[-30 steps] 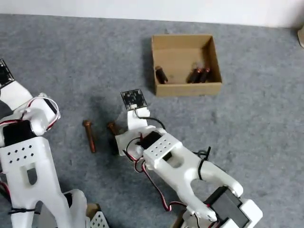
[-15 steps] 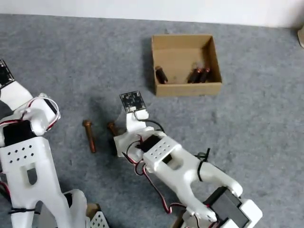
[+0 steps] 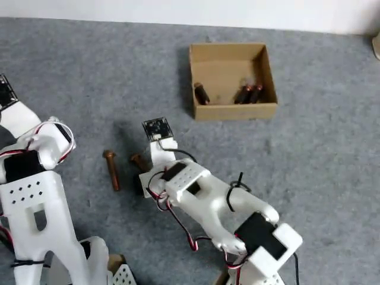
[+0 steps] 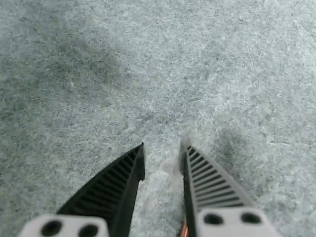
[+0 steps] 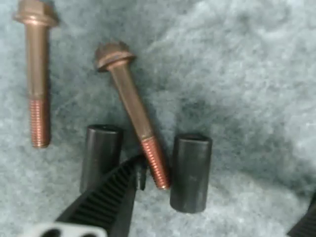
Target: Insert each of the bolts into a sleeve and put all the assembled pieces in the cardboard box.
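Pickup step: my right pincer (image 5: 224, 192) is down and open at the bolt (image 5: 129, 101) beside a sleeve (image 5: 190, 173); I'd grip next.

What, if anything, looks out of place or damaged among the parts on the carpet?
Nothing looks damaged or spilled. One bolt lies slanted, its threaded tip between one sleeve and another sleeve; the second bolt lies apart. That is ordinary for loose parts.

Looks like a robotics lab or hobby test bench — left arm (image 3: 35, 196) and right arm (image 3: 205, 199) in white printed plastic, exposed wiring (image 3: 178, 218), grey carpet-like mat (image 3: 320, 178), bare white wall (image 3: 178, 10) behind, 1 cardboard box (image 3: 234, 112).
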Controlling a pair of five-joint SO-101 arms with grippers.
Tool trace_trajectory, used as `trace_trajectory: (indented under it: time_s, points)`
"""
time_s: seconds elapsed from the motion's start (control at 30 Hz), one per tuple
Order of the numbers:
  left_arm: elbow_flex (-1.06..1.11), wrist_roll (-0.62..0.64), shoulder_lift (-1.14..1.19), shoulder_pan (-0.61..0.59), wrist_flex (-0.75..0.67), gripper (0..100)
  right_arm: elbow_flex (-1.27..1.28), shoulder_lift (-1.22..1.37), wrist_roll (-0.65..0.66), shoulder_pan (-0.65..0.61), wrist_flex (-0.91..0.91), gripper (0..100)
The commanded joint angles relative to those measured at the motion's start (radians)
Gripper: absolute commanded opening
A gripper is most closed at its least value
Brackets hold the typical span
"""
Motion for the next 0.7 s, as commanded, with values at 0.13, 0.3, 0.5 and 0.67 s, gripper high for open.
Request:
trace_trajectory:
  time_s: [0.13,0.3,0.5,0.67]
  points:
    - [-0.002,0.003,-0.022,0.019,-0.023,13,-0.035,0.002,-0.008,0.012,0.016,13.9]
    - [-0.002,0.003,-0.022,0.019,-0.023,13,-0.038,0.001,-0.002,0.012,0.016,1.2]
    - [-0.002,0.003,-0.022,0.019,-0.023,13,-0.035,-0.001,0.000,0.012,0.016,0.4]
    - [-0.002,0.003,-0.022,0.019,-0.023,13,-0.035,-0.002,0.000,0.012,0.018,0.4]
